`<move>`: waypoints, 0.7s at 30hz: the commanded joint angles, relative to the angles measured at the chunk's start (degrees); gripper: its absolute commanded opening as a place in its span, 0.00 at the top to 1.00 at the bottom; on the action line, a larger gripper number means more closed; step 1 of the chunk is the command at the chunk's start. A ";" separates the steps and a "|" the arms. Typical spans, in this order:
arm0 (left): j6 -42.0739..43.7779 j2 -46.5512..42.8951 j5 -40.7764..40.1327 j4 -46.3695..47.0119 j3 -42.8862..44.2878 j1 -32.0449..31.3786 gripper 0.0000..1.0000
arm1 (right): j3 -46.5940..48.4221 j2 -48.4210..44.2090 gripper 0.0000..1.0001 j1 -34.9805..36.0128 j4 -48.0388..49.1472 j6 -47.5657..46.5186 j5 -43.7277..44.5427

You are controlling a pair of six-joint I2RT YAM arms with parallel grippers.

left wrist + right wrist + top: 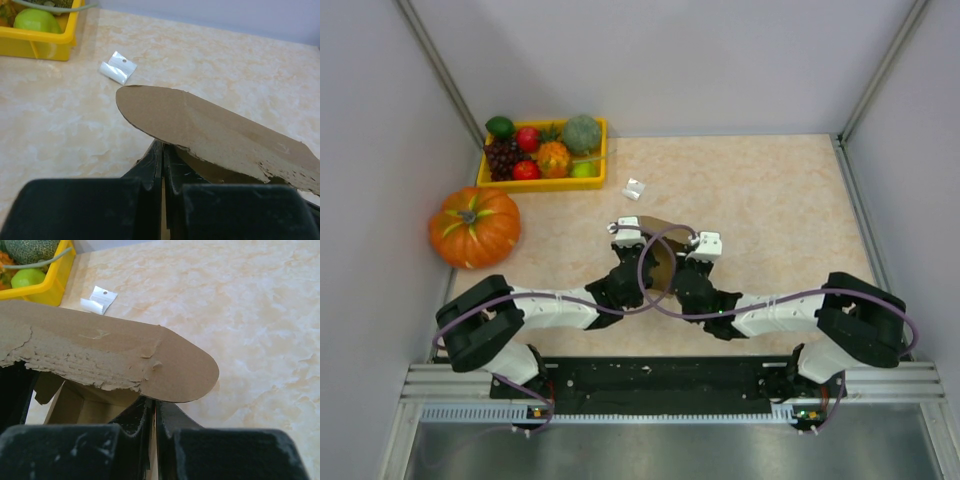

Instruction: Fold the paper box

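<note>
Paper box (662,258), a brown cardboard piece, was held over the middle of the bench (770,200), between both tools. The left tool (162,150) was closed tight, pinching the card beneath one rounded flap. The right tool (152,404) was likewise closed on the card under the opposite end of the same flap, whose surface was torn.

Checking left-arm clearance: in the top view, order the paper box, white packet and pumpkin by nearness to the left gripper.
1. paper box, at the tips of the left gripper
2. white packet, just beyond
3. pumpkin, far off left
</note>
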 commanded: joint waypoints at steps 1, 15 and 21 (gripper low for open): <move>4.15 1.67 1.27 12.35 0.31 0.48 1.00 | -0.01 2.12 1.00 -1.76 11.73 -6.92 -3.38; 5.48 8.35 3.82 36.00 -9.18 4.26 1.00 | 2.28 5.20 1.00 -5.81 12.63 -6.32 -11.20; 5.48 9.93 3.38 42.59 -11.82 4.35 1.00 | 1.58 7.75 1.00 -4.58 14.73 -5.08 -9.89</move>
